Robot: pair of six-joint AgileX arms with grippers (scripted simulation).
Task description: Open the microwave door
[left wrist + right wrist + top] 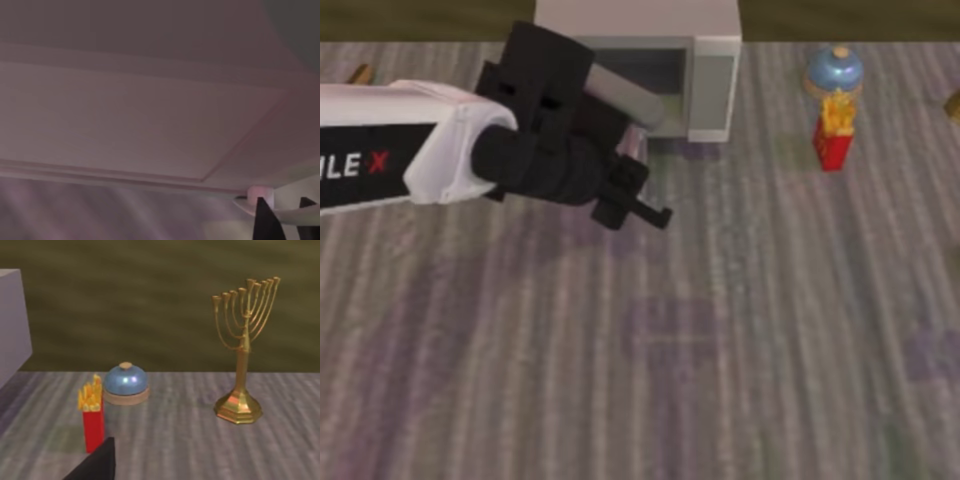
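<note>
The microwave (640, 20) stands at the back middle of the table. Its door (625, 92) is swung partly outward, so the dark cavity (645, 62) shows beside the narrow control panel (712, 90). My left arm reaches in from the left, and its gripper (642, 200) is at the door's free edge. In the left wrist view the door (130, 120) fills the picture. The slim pale handle (292, 212) runs between the two dark fingertips (264, 222), with the left gripper (282, 212) open around it. My right gripper (97, 465) is parked out of the top view.
A blue dome bell (834, 68) and a red box of fries (833, 135) stand to the right of the microwave. A gold candelabrum (242, 365) stands farther right. A small brown object (360, 72) lies at the back left.
</note>
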